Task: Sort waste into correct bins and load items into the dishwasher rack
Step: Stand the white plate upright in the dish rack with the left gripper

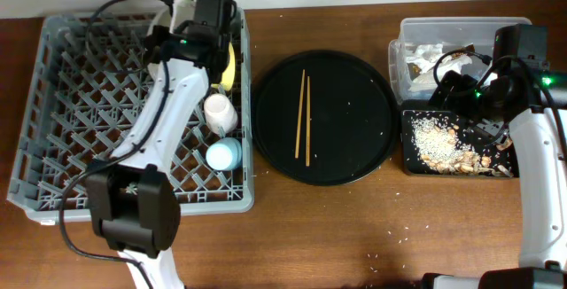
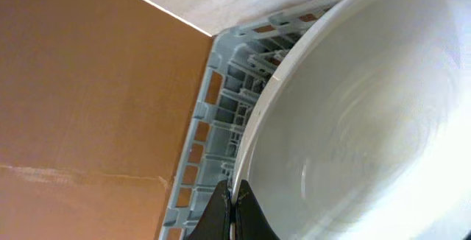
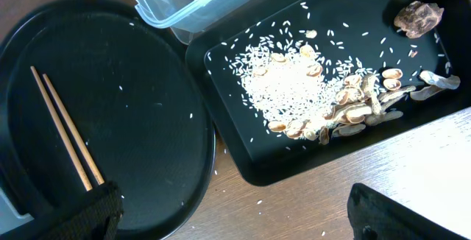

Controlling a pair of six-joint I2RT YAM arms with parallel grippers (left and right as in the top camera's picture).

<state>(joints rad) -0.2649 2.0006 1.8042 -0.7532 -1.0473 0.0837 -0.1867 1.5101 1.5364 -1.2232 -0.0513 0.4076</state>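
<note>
The grey dishwasher rack [image 1: 89, 121] fills the left of the surface [image 1: 354, 236], and the left arm reaches across it to its far right corner. In the overhead view that arm hides the plate. The left wrist view shows the pale plate [image 2: 368, 122] up close, cut off by the frame's right and lower edges, standing on edge against the rack's wall. The left arm's fingers [image 2: 215, 214] are closed on the plate's rim, one on each side, with only their tips in view.

Just under the arm, a sliver of the yellow bowl [image 1: 229, 66] shows along the rack's right side; the rest is covered. Nearer the camera in the same strip sit the pink cup [image 1: 219, 112], which looks almost white here, and the blue cup [image 1: 223, 154].

At the centre lies the round black tray [image 1: 354, 85], with the chopsticks [image 1: 301, 116] lying side by side on it.

To the right, the clear tub [image 1: 416, 30] holds the white tissue [image 1: 423, 57], and the right arm partly blocks it. The shallow black tray [image 3: 243, 159] sits just beside the tub and holds the food scraps [image 3: 294, 89], rice and shells. A brown lump [image 3: 418, 18] lies in one corner of this tray, too small to identify. The right arm's fingers [image 3: 92, 214] are spread wide and empty above the surface by this tray, their bases cut off.
</note>
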